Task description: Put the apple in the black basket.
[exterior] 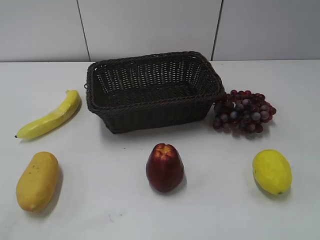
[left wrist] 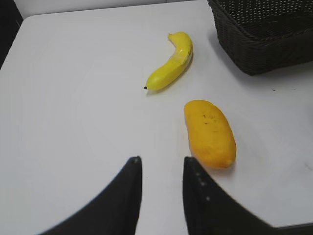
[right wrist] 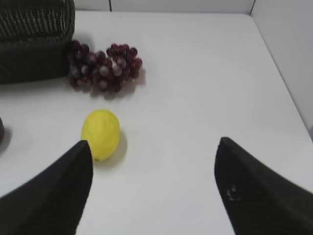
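1. White table (exterior: 125,210), matte; pale panelled wall (exterior: 150,25) behind it.
2. Far left: banana (exterior: 50,119), with mango (exterior: 37,180) nearer the front.
3. My left claw (left wrist: 161,164): jaws a narrow gap apart, empty, above bare table beside the mango.
4. Centre: black basket (exterior: 152,90) at the back; apple (exterior: 164,167) upright on the table before it, apart.
5. Right: grapes (exterior: 244,111) touching the basket; lemon (exterior: 272,171) in front.
6. My right claw (right wrist: 154,156): spread wide, empty, near the lemon.

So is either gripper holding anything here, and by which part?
Nothing is held. The left gripper and right gripper are both empty above the table; the apple sits untouched.
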Action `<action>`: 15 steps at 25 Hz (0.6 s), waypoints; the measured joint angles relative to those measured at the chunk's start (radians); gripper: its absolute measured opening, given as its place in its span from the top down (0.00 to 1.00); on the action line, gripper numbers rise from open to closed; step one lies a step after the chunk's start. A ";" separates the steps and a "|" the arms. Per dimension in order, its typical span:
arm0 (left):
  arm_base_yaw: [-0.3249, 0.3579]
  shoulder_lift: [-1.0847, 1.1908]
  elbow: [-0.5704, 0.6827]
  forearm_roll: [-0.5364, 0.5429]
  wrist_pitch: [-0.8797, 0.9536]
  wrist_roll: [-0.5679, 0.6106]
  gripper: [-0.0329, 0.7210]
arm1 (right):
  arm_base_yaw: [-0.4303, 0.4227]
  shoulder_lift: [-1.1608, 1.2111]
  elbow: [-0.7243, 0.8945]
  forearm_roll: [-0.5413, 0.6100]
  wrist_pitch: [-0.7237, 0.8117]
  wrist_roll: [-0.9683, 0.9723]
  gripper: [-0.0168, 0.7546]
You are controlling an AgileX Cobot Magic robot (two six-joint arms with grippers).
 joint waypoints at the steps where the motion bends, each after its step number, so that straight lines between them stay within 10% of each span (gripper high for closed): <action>1: 0.000 0.000 0.000 -0.001 0.000 0.000 0.66 | 0.000 0.017 -0.014 0.002 -0.030 0.000 0.18; 15: 0.000 0.000 0.000 -0.001 0.000 0.000 0.66 | 0.000 0.648 -0.118 0.217 -0.395 -0.117 0.17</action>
